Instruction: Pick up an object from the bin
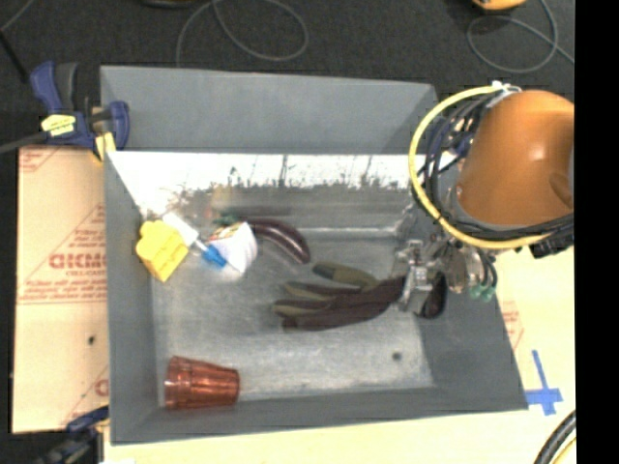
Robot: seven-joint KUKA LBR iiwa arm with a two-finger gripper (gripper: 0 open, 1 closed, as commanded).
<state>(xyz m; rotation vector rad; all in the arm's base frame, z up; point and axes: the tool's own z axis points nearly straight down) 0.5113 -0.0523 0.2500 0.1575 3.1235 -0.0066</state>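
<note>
Dark brown glove (338, 303) — cuff end at jaws; apart or together, cannot tell.

The single camera hangs above the grey bin (124, 317), looking down at a slight slant so its far wall faces us. It is close enough that the bin nearly spans the view, with the arm (513, 162) coming in from the right.

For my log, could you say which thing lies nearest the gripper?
The dark glove, mid-bin, one end beside the gripper; the others lie farther left.
</note>
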